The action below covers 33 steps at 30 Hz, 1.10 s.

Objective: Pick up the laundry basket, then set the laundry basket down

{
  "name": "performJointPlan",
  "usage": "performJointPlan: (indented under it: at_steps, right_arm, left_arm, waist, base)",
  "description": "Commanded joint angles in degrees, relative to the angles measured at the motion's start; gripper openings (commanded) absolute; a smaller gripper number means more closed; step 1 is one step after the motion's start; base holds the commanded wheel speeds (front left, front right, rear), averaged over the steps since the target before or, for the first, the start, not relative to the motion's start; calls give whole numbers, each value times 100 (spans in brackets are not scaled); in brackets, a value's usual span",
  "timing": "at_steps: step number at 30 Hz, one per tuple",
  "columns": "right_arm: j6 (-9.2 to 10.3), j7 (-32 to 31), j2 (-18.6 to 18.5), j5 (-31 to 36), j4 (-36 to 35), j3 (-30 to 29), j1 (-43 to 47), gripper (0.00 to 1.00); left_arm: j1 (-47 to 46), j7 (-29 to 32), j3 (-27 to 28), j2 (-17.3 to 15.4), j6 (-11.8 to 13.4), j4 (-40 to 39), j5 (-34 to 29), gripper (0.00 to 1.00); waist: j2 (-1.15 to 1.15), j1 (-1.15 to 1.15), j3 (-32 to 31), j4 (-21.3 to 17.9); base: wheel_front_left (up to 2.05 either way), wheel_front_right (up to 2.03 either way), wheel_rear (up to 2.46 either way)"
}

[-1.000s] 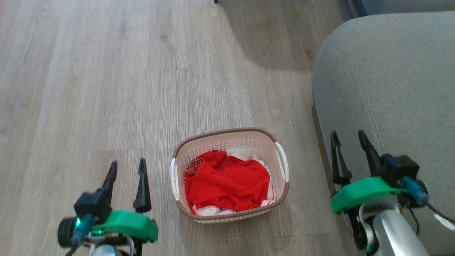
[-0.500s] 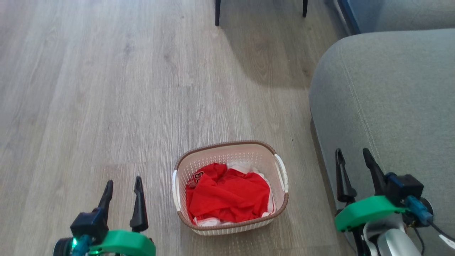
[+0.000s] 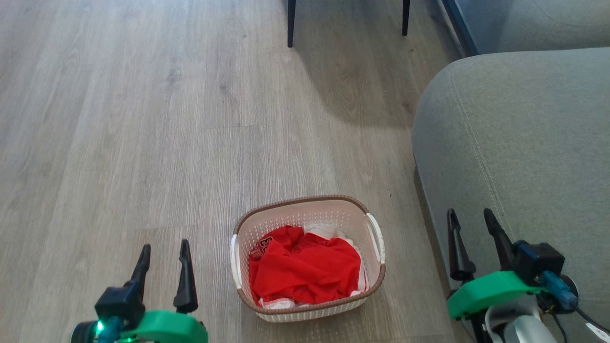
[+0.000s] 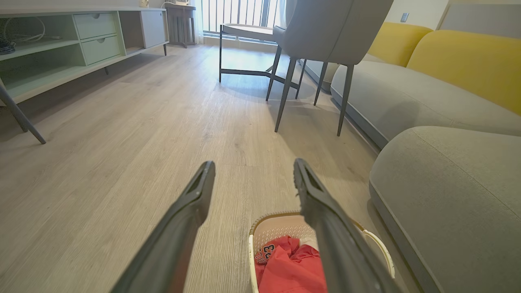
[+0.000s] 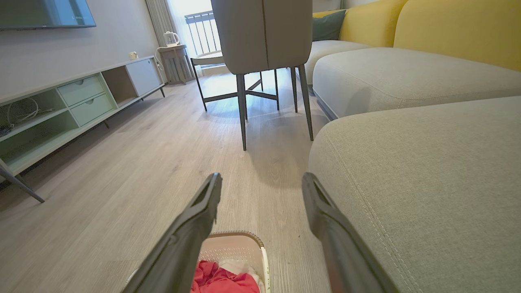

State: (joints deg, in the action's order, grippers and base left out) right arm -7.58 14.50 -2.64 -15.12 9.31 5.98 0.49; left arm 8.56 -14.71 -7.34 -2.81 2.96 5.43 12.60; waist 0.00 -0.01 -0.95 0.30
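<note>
Basket (image 3: 301,200) sits on the wood floor (image 3: 143,143) near the grey sofa (image 3: 514,143), with red cloth (image 3: 305,269) heaped inside. Left claw (image 3: 165,245) hangs to its left, fingers apart, not touching it. Right claw (image 3: 469,212) hangs to its right at the sofa's edge, fingers apart too, holding nothing. Dark chair legs (image 3: 290,24) stand well beyond the basket.
</note>
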Motion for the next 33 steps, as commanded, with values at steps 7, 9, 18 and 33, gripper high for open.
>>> performJointPlan:
  at_steps: [7, 9, 18, 33]
  right_arm:
    - [9, 50, -24, 36, -166, 135, -104, 100]
    - [0, -1, 3, -5, 21, -1, 3, 0]
    - [0, -67, -2, -356, 393, -13, 77, 0]
    - [1, -265, -58, -1339, 407, -97, -20, 0]
  left_arm:
    - [-76, -29, 175, -7, -26, -48, -70, 100]
    - [105, 0, 3, 1, -19, 165, -11, 0]
    - [105, 70, 27, -10, -54, 549, 347, 0]
    - [-99, 284, 141, -52, -181, 609, 1349, 0]
  waist:
    - [0, 1, 2, -5]
    - [0, 1, 3, -5]
    - [0, 1, 7, -7]
    - [0, 1, 20, -10]
  base:
    - [0, 0, 0]
    - [0, 0, 0]
    - [0, 0, 0]
    - [0, 0, 0]
